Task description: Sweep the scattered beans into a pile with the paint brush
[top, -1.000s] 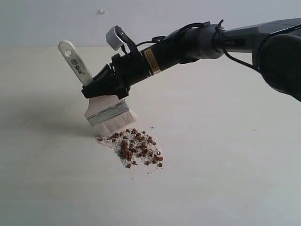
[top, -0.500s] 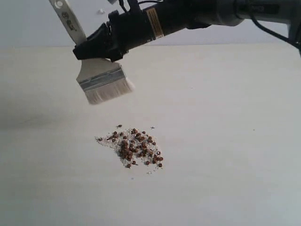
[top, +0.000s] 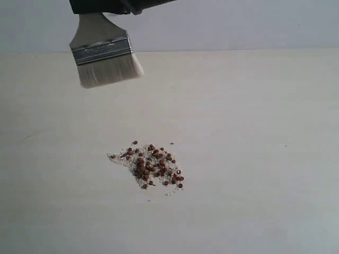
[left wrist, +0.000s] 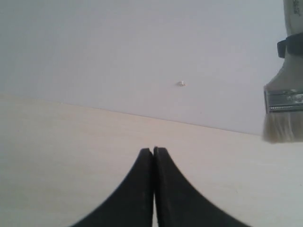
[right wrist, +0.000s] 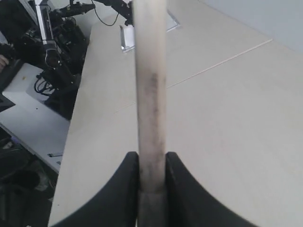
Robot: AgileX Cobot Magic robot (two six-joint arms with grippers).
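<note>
Currently, beans [top: 152, 165] are lying gathered in one compact pile on the table [top: 254, 159], mixed with whitish crumbs [top: 121, 157]. Sweeping is looking essentially finished, with hardly any strays showing. Paint brush [top: 103, 61] is hanging well above the pile, having risen from the pile's edge a second ago. Right gripper [right wrist: 151, 158] is clamping its handle. Left gripper [left wrist: 153, 150] is sitting pressed together, empty.
</note>
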